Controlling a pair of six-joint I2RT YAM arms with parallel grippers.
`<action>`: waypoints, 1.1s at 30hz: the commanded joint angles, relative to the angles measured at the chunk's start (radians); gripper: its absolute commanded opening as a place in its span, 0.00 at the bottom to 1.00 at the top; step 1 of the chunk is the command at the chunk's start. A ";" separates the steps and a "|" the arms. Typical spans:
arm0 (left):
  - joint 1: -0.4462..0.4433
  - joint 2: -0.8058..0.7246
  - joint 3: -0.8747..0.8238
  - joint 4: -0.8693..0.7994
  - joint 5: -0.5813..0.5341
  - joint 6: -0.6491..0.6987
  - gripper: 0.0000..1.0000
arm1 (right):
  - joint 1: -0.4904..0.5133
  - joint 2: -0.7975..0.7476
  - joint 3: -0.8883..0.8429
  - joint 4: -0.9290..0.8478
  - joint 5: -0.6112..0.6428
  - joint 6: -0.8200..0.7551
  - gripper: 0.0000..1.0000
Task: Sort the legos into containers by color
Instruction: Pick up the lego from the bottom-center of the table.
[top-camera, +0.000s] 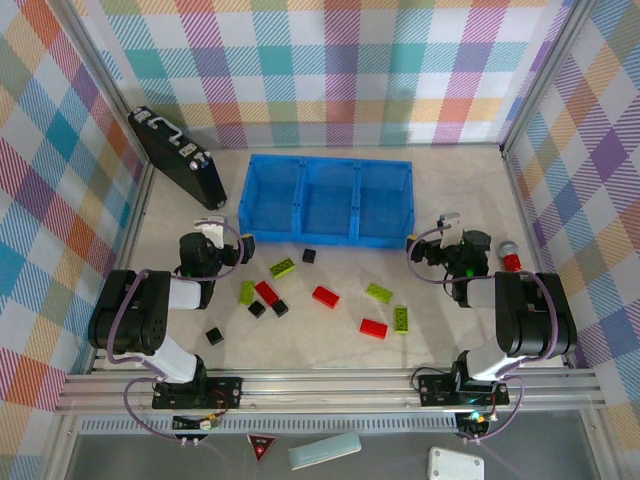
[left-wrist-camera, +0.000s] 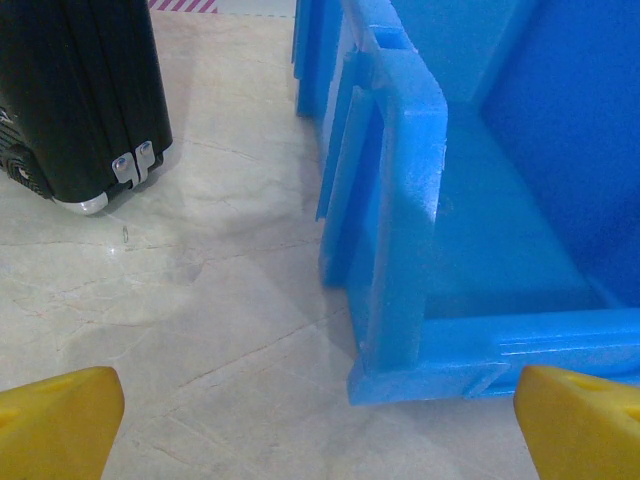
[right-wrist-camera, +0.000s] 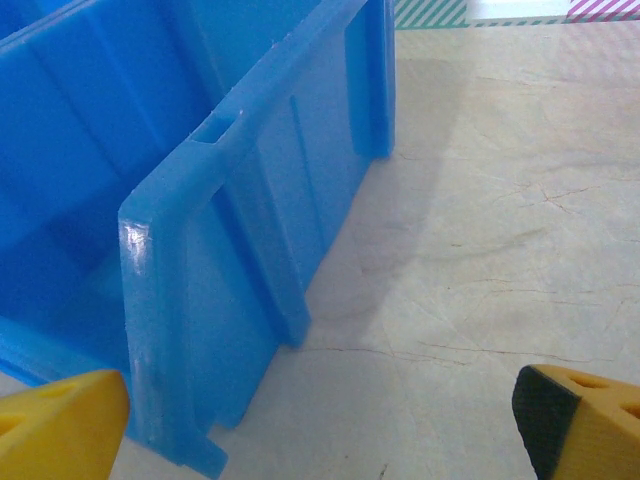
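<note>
Tray (top-camera: 327, 200) of three containers, set side by side toward the far edge of the bench (top-camera: 460, 330). Each compartment shows only its bare blue floor. Legos (top-camera: 325, 297) lie scattered on the bench between the tray and the near edge, all outside the containers. They are red, lime-green and black bricks, and one black brick (top-camera: 309, 256) lies just before the tray's front wall. Left fingers (left-wrist-camera: 55, 420) stand wide apart, holding nothing, at the tray's near left corner. Right fingers (right-wrist-camera: 60, 420) are likewise wide and hold nothing, at its near right corner. Black case (top-camera: 178, 156) stands at the far left corner of the bench. Red cylinder (top-camera: 511, 258) sits by the right edge.
</note>
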 joint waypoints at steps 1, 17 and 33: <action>0.006 0.001 -0.013 0.038 0.029 0.015 1.00 | 0.001 -0.004 0.008 0.032 -0.021 -0.013 0.99; 0.007 0.000 -0.014 0.039 0.029 0.015 1.00 | 0.002 -0.002 0.026 0.001 0.062 0.019 0.99; -0.002 -0.226 0.094 -0.356 -0.144 -0.073 1.00 | 0.006 -0.188 0.136 -0.413 0.055 0.059 1.00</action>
